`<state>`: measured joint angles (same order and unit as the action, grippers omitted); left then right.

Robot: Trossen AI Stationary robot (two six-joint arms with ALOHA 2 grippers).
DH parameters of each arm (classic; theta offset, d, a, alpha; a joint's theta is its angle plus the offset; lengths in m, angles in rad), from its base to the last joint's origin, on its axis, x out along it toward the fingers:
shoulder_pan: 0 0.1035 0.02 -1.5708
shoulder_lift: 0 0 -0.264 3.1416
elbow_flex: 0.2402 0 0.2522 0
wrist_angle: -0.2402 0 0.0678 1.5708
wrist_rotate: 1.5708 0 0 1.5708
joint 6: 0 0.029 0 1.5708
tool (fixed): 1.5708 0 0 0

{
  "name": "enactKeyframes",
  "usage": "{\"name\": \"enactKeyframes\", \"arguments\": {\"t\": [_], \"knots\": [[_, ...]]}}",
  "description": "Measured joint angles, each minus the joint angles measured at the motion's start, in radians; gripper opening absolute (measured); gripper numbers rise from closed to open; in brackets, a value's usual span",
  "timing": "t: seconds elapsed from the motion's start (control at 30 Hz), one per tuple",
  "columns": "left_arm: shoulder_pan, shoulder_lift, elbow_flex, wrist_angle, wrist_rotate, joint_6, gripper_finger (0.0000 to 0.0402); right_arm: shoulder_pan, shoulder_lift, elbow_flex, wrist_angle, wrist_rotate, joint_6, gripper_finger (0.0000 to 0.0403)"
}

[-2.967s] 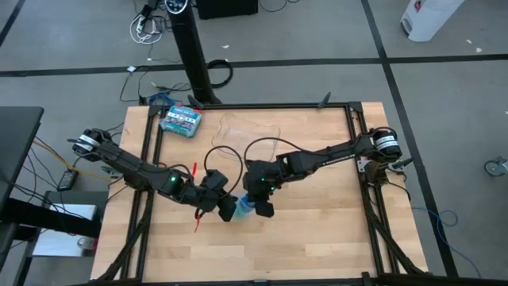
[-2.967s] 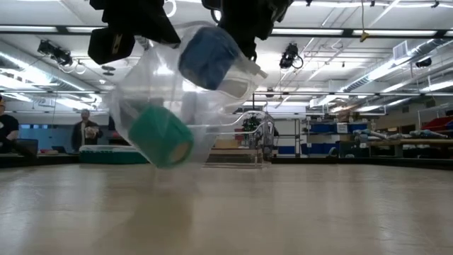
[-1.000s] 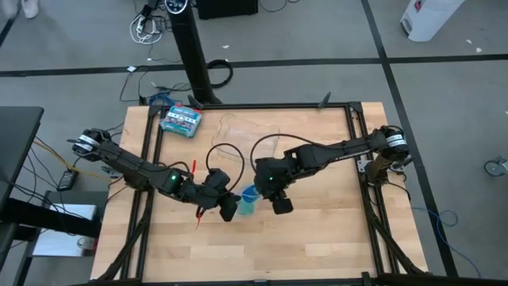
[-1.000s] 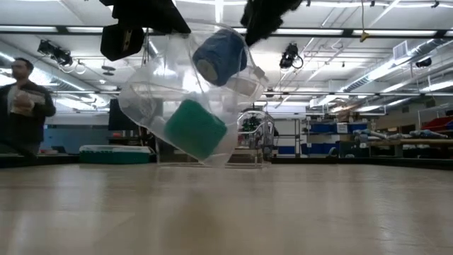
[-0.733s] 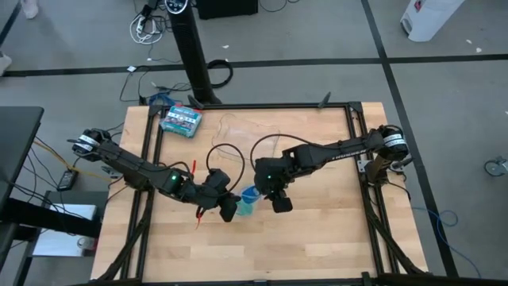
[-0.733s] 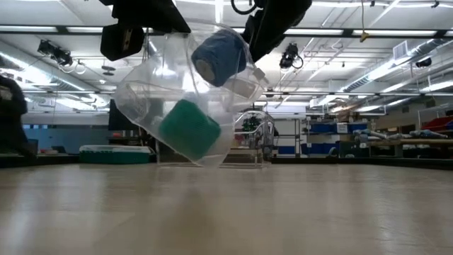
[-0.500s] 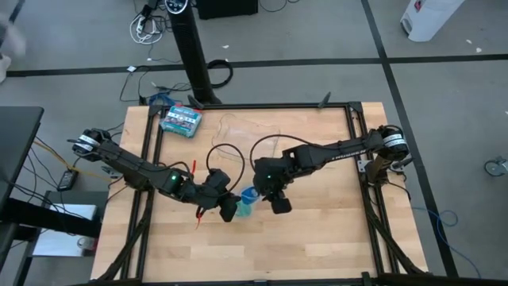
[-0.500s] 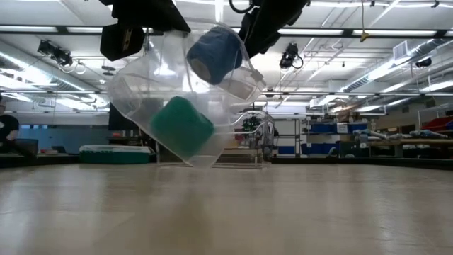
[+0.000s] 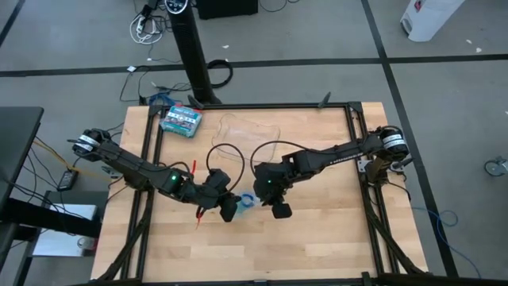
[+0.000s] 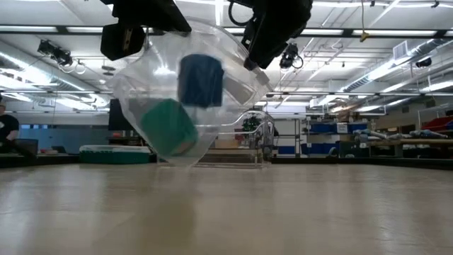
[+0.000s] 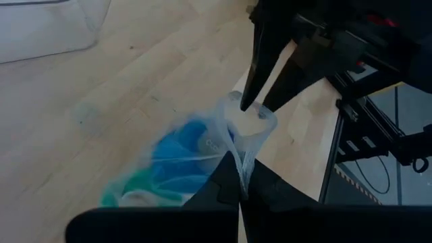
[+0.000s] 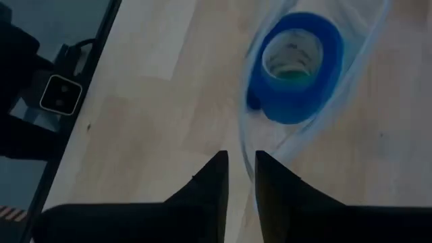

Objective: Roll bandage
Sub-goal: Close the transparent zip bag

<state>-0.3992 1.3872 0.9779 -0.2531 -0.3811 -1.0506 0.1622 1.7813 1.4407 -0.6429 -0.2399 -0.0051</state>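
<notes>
Found the bandage [image 10: 202,80] already wound into a small, tight blue roll, with no loose tail showing in any view. Judged the rolling itself finished on that evidence. Found the roll inside a clear plastic bag [image 10: 141,92], sharing it with a teal-green roll [image 10: 168,126] that sat lower down. Saw the bag hanging in the air above the table [image 9: 317,230], near the middle, touching nothing below.

Noted the left claw [image 11: 239,185] pressed together on one edge of the bag's mouth, carrying the weight. Noted the right claw [image 12: 239,162] just beside it at the opposite side of the mouth, its two fingers narrowly apart with the plastic rim running between them. Could not tell whether any plastic was truly caught there. Looked straight down into the bag from the right wrist and saw the blue roll end-on, core showing, lying well inside and not at the lip.

Reckoned the task close to its end: winding done, roll bagged. Reckoned what was left to be small: closing or settling the bag's mouth, and setting the bag down on the table. Judged the main risk a slack rim slipping from a half-made pinch and tipping the rolls out.
</notes>
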Motion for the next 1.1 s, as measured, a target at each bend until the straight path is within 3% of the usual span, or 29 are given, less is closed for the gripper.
{"name": "enactKeyframes", "arguments": {"t": [0.27,0.4,0.47,0.6,0.73,0.87,0.97,1.03,1.1], "knots": [[0.0,0.0,0.0,0.001,-0.003,-0.001,0.0004,-0.001,0.0,-0.002,0.055,0.02,-0.005,0.0065],[0.0,0.0,0.0,0.002,-0.003,-0.001,0.0004,-0.002,0.0,-0.002,0.033,0.045,-0.006,0.0033],[0.001,0.0,0.0,0.007,-0.003,-0.001,0.0004,-0.003,-0.005,-0.002,0.005,0.044,-0.015,0.0009],[0.024,0.0,0.016,0.06,0.037,-0.001,0.0004,-0.006,-0.037,0.047,-0.143,0.037,-0.008,0.0003],[0.069,0.0,0.088,0.013,0.114,0.035,0.0004,-0.008,-0.097,0.163,-0.316,0.066,-0.015,0.0001],[0.127,0.0,0.131,-0.097,0.083,0.107,0.0004,-0.021,-0.136,0.182,-0.276,0.079,-0.101,0.0001],[0.19,0.001,0.131,0.019,0.173,0.177,0.0004,-0.047,-0.128,0.187,-0.308,-0.004,-0.042,0.0],[0.21,-0.003,0.134,0.048,0.202,0.209,0.0004,-0.048,-0.135,0.196,-0.297,0.044,0.003,0.0],[0.226,-0.004,0.135,-0.03,0.188,0.208,0.0004,-0.038,-0.139,0.196,-0.307,0.124,-0.016,0.0]]}}
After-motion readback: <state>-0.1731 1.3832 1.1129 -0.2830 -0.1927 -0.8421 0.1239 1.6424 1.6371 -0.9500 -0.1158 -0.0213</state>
